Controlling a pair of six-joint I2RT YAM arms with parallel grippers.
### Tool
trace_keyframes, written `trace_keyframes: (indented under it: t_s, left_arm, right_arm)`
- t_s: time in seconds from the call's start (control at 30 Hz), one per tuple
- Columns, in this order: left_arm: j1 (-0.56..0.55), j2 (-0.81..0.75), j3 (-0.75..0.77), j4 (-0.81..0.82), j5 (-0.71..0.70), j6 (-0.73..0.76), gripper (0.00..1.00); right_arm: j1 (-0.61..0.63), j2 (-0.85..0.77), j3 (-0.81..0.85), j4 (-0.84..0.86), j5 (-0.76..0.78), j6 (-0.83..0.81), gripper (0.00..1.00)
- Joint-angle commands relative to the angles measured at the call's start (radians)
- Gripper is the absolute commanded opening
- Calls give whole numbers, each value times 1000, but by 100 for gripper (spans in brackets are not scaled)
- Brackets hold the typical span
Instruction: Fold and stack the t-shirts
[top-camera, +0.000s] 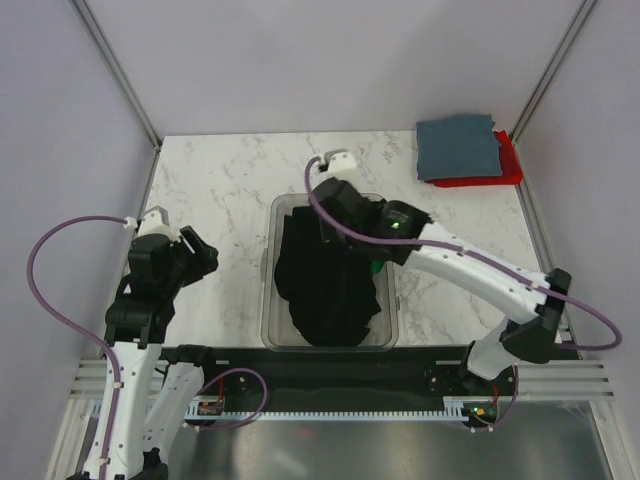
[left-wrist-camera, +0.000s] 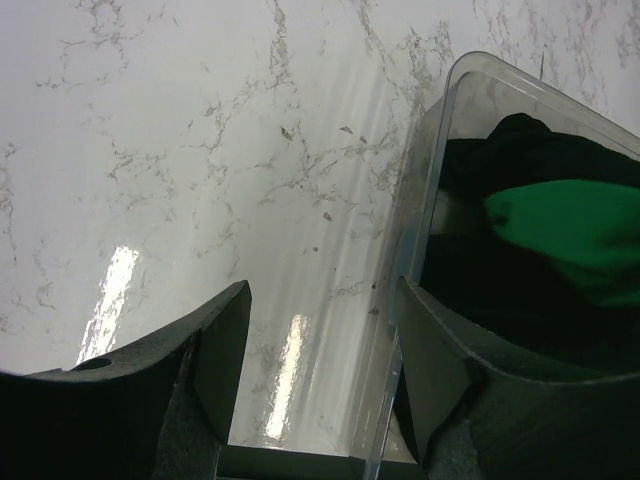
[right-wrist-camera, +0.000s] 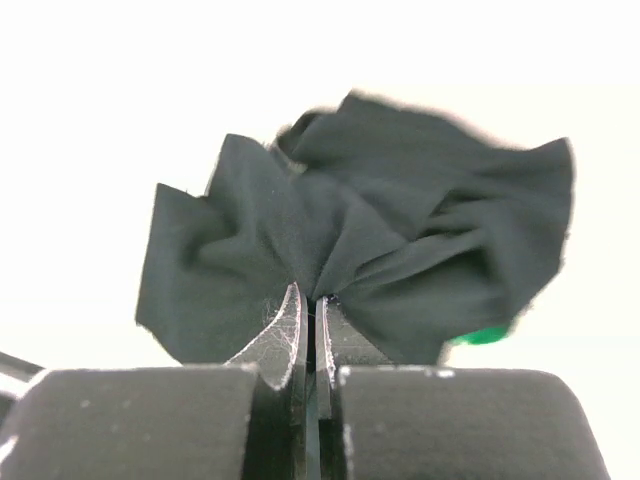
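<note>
My right gripper (right-wrist-camera: 311, 303) is shut on a black t-shirt (right-wrist-camera: 360, 240) and holds it up over the clear plastic bin (top-camera: 272, 300). In the top view the black t-shirt (top-camera: 325, 285) hangs down into the bin below the right gripper (top-camera: 335, 215). A green t-shirt (left-wrist-camera: 570, 235) lies in the bin under black cloth; a bit of the green t-shirt shows in the top view (top-camera: 376, 266). A slate grey-blue t-shirt (top-camera: 458, 148) lies folded on a red t-shirt (top-camera: 500, 172) at the far right. My left gripper (left-wrist-camera: 315, 350) is open and empty, high over the table beside the bin's left wall.
The bin's left wall (left-wrist-camera: 420, 210) stands right by my left gripper's right finger. Bare marble tabletop (top-camera: 220, 190) lies left of the bin. Frame posts and white walls enclose the table.
</note>
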Motion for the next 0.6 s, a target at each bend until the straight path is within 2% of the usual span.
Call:
trace_keyframes:
  t_s: [0.0, 0.13, 0.3, 0.43, 0.5, 0.53, 0.57]
  left_arm:
    - [8, 6, 0, 13, -17, -26, 67]
    - [8, 9, 0, 13, -15, -26, 67]
    - [8, 8, 0, 14, -18, -26, 67]
    - [8, 13, 0, 14, -18, -27, 67]
    - [8, 19, 0, 14, -17, -27, 67]
    - [8, 22, 0, 14, -17, -27, 67]
    - [8, 23, 0, 13, -17, -27, 67]
  right_arm:
    - [-52, -180, 160, -47, 245, -114, 0]
    - [-72, -367, 183, -45, 366, -187, 0]
    - [-74, -538, 92, -47, 423, -249, 5]
    - [-74, -686, 24, -101, 634, -192, 0]
    - [-72, -734, 24, -98, 659, -178, 0]
    - [-72, -765, 24, -55, 649, -231, 0]
    - [-71, -771, 27, -26, 567, -271, 0]
